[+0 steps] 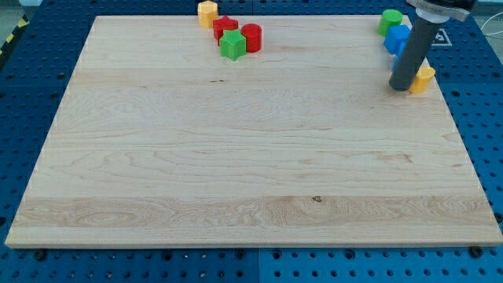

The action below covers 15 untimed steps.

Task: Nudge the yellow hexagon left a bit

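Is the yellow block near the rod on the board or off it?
On the board: the yellow block sits inside the board's right edge, touching my tip.

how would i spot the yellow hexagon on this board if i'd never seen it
Start at the wooden board and go to its top edge, left of centre, where four blocks cluster. The yellow hexagon is the one farthest to the view's top left, above the red block, the green block and the red cylinder. The other yellow block sits far right, beside my tip.
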Available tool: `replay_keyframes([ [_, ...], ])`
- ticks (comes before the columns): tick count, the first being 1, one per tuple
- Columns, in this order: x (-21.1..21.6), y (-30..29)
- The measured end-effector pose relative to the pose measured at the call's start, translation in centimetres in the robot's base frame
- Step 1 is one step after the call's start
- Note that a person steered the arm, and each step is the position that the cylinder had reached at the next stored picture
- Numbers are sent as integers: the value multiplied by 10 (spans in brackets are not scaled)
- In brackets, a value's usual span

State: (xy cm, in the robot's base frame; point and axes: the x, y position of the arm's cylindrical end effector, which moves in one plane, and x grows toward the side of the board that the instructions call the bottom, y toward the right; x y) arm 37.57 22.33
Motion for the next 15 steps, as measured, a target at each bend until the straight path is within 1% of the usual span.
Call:
replay_keyframes([
  [1, 0, -64],
  [3, 1, -103],
  [4, -1, -106],
  [5, -12, -190],
  [6, -49, -270],
  [8, -53, -281],
  [9, -36, -282],
  [10, -9, -204],
  [11, -76, -144],
  [12, -169, -136],
  [13, -182, -183],
  [14, -182, -280],
  [15, -183, -271],
])
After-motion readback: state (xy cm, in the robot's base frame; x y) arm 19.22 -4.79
